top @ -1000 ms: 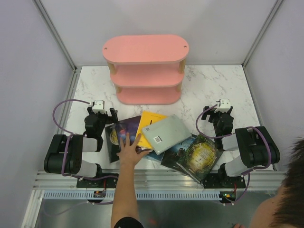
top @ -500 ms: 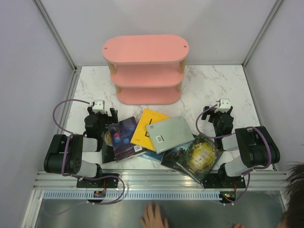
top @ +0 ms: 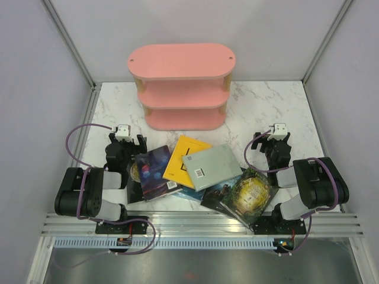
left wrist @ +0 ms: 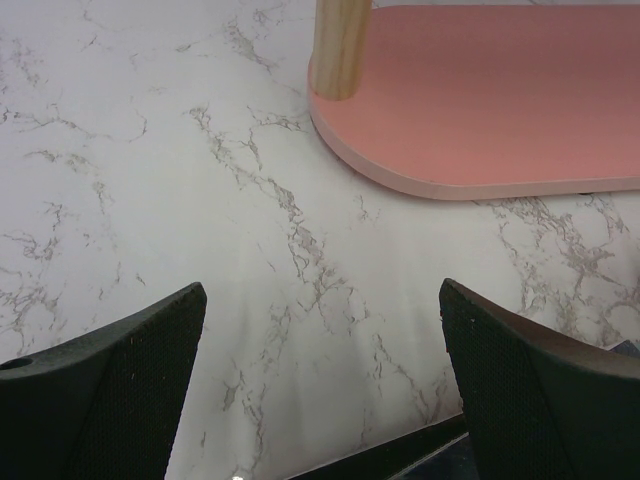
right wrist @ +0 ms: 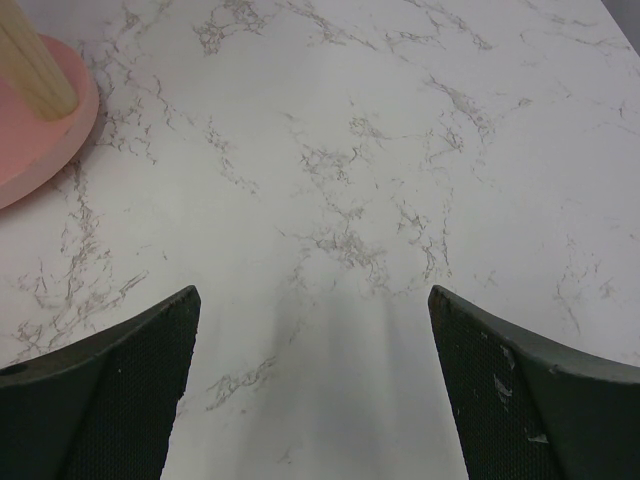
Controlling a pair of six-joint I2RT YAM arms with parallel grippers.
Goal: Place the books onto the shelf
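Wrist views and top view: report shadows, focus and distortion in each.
Left wrist: marble table and shelf sharp, faint grey shadow streaks at the left gripper. Right wrist: same streaked shadow at the right gripper. Top external: even light, the shelf's lower tiers shaded, frame posts splaying outward.

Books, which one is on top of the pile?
The grey-green book. Nothing covers it, and its edge lies over the yellow book beside it.

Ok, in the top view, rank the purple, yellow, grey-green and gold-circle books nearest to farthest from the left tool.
1. Purple book, beside the left tool.
2. Yellow book, centre.
3. Grey-green book, right of centre.
4. Gold-circle book, near right, farthest.
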